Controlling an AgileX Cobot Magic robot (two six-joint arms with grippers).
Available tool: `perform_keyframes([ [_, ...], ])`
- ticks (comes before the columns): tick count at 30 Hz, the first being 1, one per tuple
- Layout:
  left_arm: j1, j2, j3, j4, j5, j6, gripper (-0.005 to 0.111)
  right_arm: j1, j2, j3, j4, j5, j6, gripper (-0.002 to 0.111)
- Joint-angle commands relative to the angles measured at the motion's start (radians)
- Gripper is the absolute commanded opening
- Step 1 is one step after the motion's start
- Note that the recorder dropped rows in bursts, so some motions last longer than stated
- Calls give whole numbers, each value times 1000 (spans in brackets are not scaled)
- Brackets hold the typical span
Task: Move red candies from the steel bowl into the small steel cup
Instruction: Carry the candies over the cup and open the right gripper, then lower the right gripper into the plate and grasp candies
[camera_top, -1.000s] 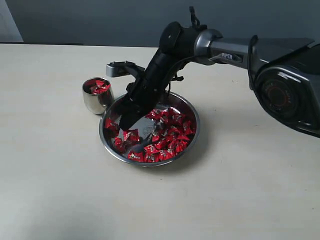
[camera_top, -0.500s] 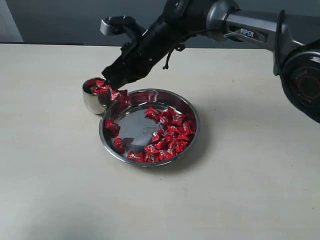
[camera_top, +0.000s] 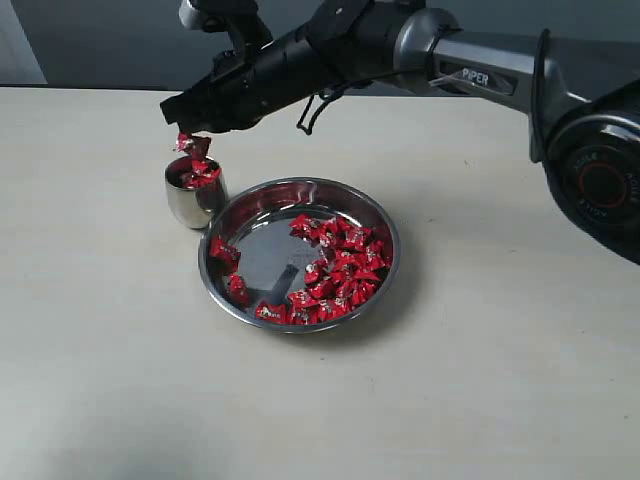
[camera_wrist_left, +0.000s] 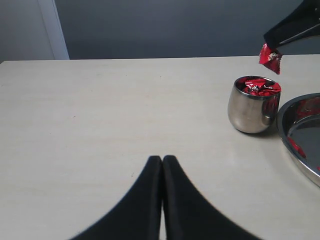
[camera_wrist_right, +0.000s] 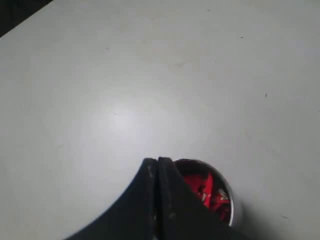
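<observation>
Our right gripper (camera_top: 180, 122), pinching a red candy (camera_top: 190, 145), half-blocks its wrist view of the small steel cup (camera_top: 190, 206); left gripper (camera_wrist_left: 162, 161) pressed together.

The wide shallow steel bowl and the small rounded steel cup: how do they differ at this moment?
The wide shallow steel bowl is plate-like; the small rounded steel cup is far narrower and deeper. The bowl's red wrapped candies leave much floor bare; the cup is filled to its rim. The right gripper holds one candy above the cup, not the bowl. Both are shiny and upright on the pale table.
</observation>
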Motion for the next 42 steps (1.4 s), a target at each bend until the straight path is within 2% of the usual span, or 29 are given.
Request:
perform_keyframes([
  [1,-5,-9,2,1,-4,-2,0,12,28,-1,36,-36,-37,-1],
  [11,-5,-9,2,1,-4,-2,0,12,37,-1,29,-49,-37,-1],
  [18,-5,-9,2,1,-4,-2,0,12,37,-1,20,-49,-37,21],
  [29,-5,-9,2,1,-4,-2,0,4,-7,-1,-22,-34,-33,21],
  [34,-5,-9,2,1,-4,-2,0,4,-101,-1,-252,185,36,21],
  [37,-5,-9,2,1,-4,-2,0,4,-115,-1,-299,323,69,21],
  [42,-5,-9,2,1,-4,-2,0,4,-115,-1,-334,445,85,21],
])
